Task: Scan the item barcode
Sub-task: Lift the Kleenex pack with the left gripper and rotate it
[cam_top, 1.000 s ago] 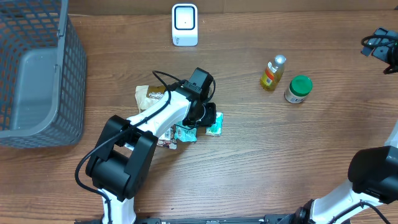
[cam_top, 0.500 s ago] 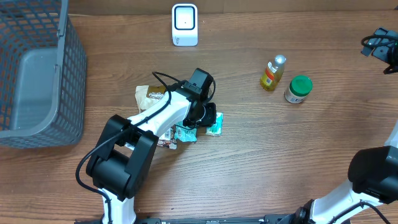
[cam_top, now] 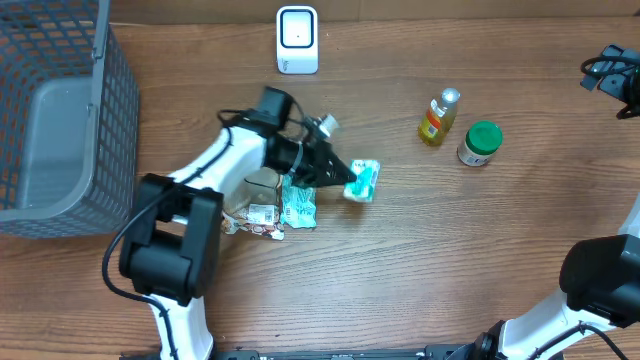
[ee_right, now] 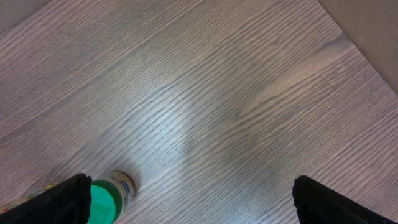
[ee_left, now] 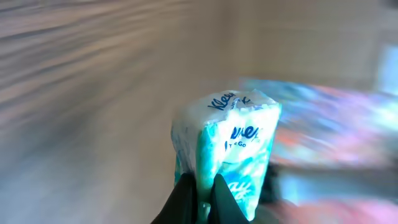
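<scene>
Left gripper clamped a Kleenex tissue pack.
We saw open wooden table toward five o'clock; right gripper gaped wide at two o'clock edge.

You are viewing: tissue pack, glossy crinkled plastic wrap; table, matt grained wood; basket, upper left, grey plastic mesh.

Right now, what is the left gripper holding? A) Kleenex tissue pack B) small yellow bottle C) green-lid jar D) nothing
A: the left gripper is pinched shut on the teal-and-white Kleenex tissue pack, while the green-lid jar and the yellow bottle stand apart from it on the table.
</scene>
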